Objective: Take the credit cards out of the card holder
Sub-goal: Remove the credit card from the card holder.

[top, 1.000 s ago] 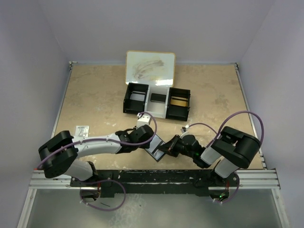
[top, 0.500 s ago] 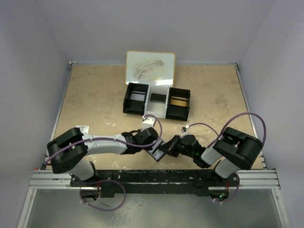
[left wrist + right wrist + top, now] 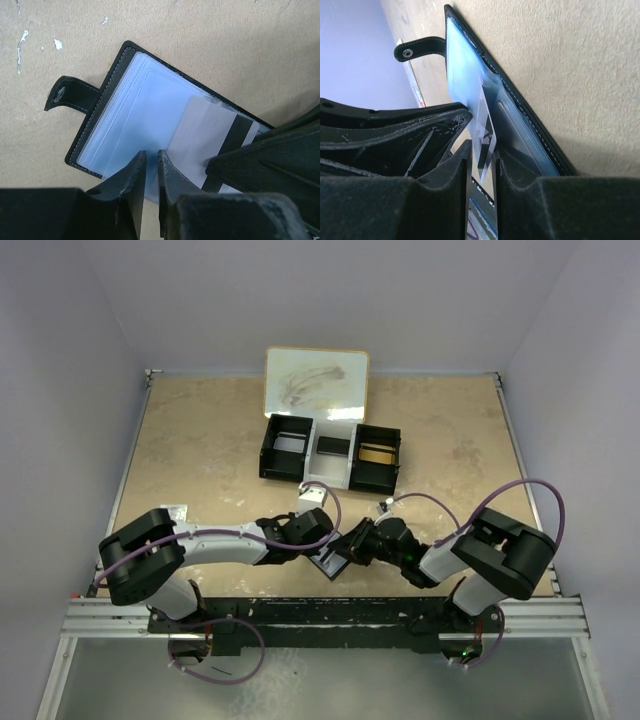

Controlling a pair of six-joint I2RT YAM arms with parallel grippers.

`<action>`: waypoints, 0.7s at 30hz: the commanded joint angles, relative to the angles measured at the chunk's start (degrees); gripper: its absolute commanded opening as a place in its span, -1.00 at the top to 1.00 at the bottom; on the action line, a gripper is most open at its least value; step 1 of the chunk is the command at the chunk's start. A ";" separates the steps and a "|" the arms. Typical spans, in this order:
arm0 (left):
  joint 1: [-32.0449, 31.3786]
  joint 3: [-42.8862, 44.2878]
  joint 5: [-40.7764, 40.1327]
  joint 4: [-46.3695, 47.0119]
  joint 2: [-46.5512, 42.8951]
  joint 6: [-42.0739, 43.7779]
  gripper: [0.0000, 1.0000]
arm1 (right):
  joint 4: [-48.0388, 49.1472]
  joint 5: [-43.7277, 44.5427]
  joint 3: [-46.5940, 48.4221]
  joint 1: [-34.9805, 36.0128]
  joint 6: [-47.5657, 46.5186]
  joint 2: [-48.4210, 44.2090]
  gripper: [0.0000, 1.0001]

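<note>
The card holder lies open on the worktop near its front edge, between my two arms. My left fingers hang over one side of it. A card sticks out of the other side and stands between my right fingers, though I can't tell whether they touch it. Well behind lies the tray, and behind that a board.

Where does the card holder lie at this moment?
In the top view, the card holder lies open at the table's near middle, between the left fingers and the right fingers, with the three-compartment tray farther back.
</note>
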 commanded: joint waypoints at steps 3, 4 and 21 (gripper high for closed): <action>-0.18 0.04 -0.09 -1.84 -0.36 -0.60 0.76 | -0.48 3.53 1.87 0.25 -0.61 1.94 0.57; -0.20 -0.03 -0.11 -1.76 -0.43 -0.72 0.76 | -0.36 3.63 1.86 0.21 -0.59 1.93 0.58; -0.22 -0.61 -0.88 -0.67 -1.15 -2.17 0.77 | -3.65 3.87 1.94 1.63 0.20 -0.17 0.53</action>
